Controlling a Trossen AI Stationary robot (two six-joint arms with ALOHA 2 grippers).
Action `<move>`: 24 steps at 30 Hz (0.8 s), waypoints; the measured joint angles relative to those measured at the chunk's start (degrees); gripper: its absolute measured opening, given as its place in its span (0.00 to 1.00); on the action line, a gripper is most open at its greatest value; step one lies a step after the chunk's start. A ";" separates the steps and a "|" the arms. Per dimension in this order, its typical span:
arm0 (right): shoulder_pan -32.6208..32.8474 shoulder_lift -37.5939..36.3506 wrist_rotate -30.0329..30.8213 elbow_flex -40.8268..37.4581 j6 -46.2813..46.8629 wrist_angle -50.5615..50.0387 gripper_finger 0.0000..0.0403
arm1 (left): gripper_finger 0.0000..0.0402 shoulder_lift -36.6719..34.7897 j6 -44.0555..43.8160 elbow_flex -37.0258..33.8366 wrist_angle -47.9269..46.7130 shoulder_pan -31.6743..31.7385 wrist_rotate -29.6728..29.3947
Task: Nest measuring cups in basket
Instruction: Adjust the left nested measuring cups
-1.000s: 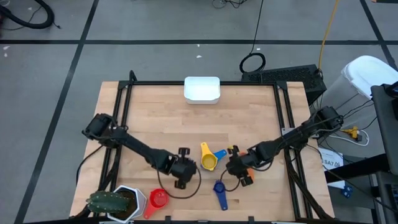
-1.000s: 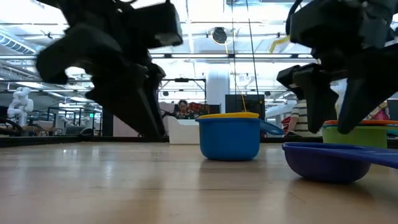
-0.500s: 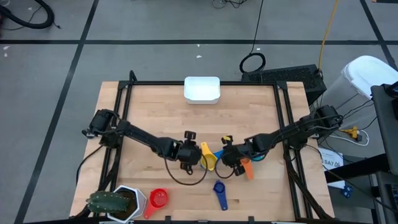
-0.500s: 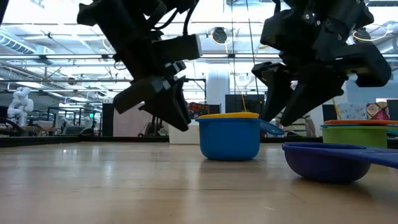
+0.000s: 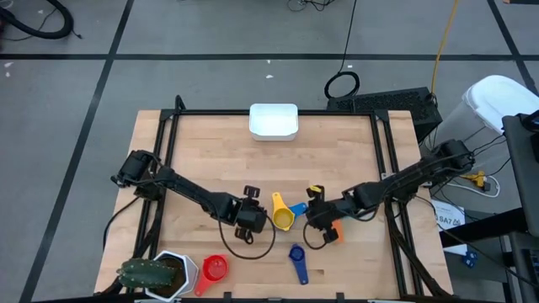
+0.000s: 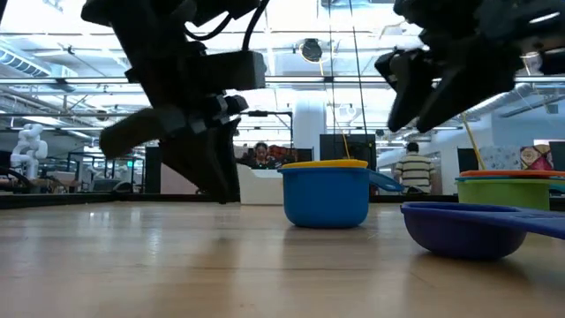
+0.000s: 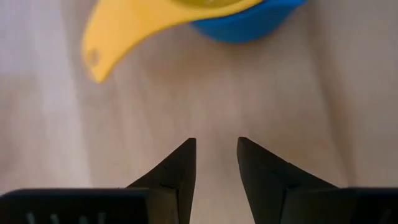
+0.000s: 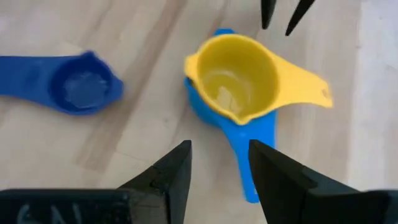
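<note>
Two pincers, left (image 5: 253, 220) and right (image 5: 313, 215), both apart and empty, flank yellow cup (image 5: 282, 219) nested in blue cup (image 5: 296, 208).

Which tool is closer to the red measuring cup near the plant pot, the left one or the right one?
Left. The left tool hangs just above and to the right of the red cup; the right tool is farther right, beyond the yellow-in-blue cups.
</note>
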 joint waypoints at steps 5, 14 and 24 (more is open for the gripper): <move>0.39 1.72 -2.15 -1.26 1.76 0.02 0.37 | 0.30 0.00 3.31 0.00 3.86 1.39 1.14; -0.61 3.08 -3.69 -3.03 4.00 1.96 0.37 | 0.30 0.00 7.91 0.00 5.94 5.62 3.68; -3.33 4.96 -8.72 -3.28 5.14 2.71 0.37 | 0.30 0.00 10.61 0.00 6.68 9.51 9.45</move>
